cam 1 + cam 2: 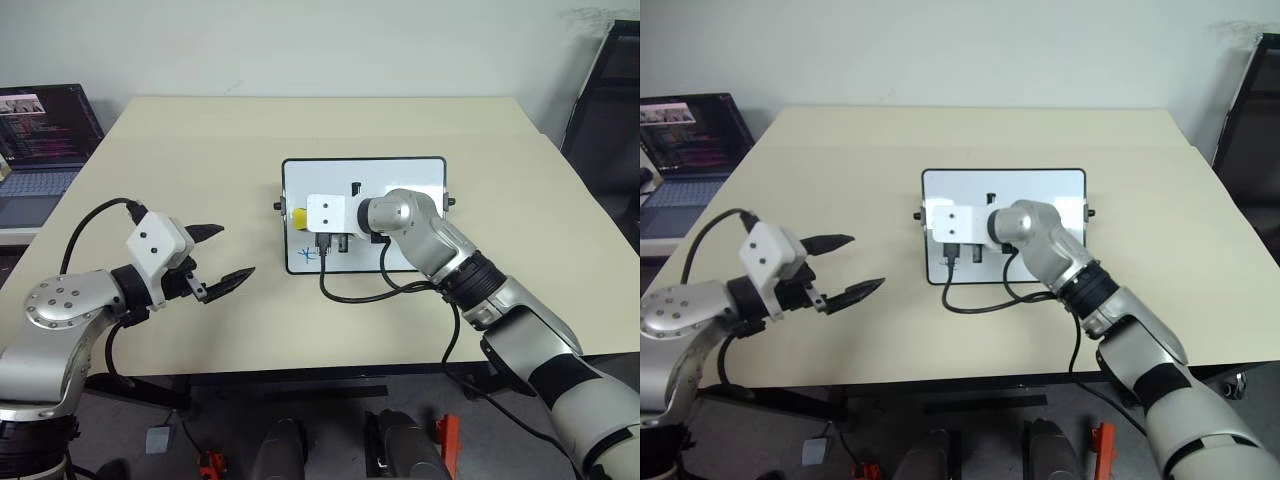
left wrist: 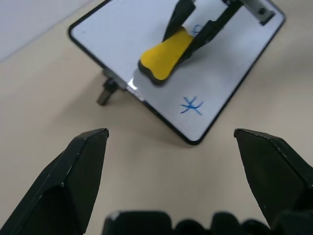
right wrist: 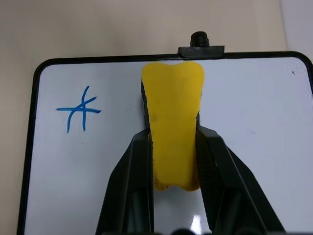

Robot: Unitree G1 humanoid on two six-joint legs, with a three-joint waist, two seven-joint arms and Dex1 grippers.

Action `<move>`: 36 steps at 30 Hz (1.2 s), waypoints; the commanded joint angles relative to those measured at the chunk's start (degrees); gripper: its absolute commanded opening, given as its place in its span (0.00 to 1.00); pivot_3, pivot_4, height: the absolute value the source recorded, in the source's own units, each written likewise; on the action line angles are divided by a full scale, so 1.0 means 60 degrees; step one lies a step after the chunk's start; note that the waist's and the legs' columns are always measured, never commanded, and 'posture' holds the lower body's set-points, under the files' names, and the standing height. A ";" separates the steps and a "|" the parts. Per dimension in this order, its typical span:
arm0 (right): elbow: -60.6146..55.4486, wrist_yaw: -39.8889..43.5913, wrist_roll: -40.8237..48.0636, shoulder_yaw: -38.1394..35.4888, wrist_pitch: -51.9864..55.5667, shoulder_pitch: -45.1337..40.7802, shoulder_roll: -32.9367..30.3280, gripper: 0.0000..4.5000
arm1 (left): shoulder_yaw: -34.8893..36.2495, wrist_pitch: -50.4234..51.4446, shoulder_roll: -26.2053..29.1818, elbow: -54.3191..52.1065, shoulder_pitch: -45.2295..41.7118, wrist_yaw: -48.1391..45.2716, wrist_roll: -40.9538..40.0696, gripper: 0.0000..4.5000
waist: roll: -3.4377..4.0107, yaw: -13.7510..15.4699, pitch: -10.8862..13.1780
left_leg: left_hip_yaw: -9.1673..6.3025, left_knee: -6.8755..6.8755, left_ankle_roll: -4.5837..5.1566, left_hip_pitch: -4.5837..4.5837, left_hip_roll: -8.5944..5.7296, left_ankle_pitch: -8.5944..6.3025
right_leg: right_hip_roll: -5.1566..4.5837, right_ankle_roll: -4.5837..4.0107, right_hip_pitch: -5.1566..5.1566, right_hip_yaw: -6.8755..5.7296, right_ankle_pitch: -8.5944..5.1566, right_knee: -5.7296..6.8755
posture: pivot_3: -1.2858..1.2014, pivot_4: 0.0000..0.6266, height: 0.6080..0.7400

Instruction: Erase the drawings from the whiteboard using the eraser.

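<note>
Two arms reach over a pale beige matte counter (image 1: 200,150). At far left, beyond the counter's edge, an open laptop (image 1: 45,125) stands with a lit screen. Next, the left arm bends at the elbow with its forearm angled inward; the left gripper (image 1: 222,254) hangs above bare counter well apart from the board, aimed slightly downward toward it, its two tapered black fingers (image 2: 83,166) spread wide with nothing between them. Further right, the whiteboard (image 1: 400,170) stands tilted near the counter's middle: a glossy white rectangle with rounded corners, a thin black frame and a small black knob (image 2: 105,94) on its short side. One blue star-like cross (image 3: 78,109), drawn in thin crossed strokes, sits near the board's near-left corner; a trace of a second blue mark (image 2: 197,29) shows beside the fingers of the other arm. The right arm stretches from the lower right across the board, wrist bent leftward, a black cable looping beneath it. The right gripper (image 3: 172,152) pinches the eraser (image 3: 172,117) by its long sides; the eraser is a smooth yellow block with a waisted outline and a dark underside, positioned over the board's left short edge, beside the cross and apart from it.
</note>
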 commanded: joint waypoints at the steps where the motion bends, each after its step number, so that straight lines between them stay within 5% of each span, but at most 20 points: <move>1: 0.0346 -0.0245 -0.0390 -0.0029 -0.0392 -0.0152 0.0117 0.19 | 0.0016 -0.0199 -0.0016 -0.0134 0.0022 -0.0044 0.0011 1.00 | 0.0000 -0.0001 0.0000 | -0.0001 0.0000 0.0000 -0.0002 0.0000 0.0000 | 0.0000 -0.0001 0.0000 0.0000 0.0001 -0.0001 | 0.52 0.24 1.00; 36: 0.1319 0.0955 -0.2186 0.1166 -0.0971 0.1794 -0.0211 0.19 | -0.0254 -0.0047 0.0080 0.0217 -0.0323 0.0121 0.0301 1.00 | -0.0053 0.0209 -0.0200 | -0.0044 -0.0001 -0.0004 0.0209 0.0018 0.0000 | -0.0012 -0.0093 0.0149 -0.0012 -0.0040 -0.0003 | 0.52 0.24 1.00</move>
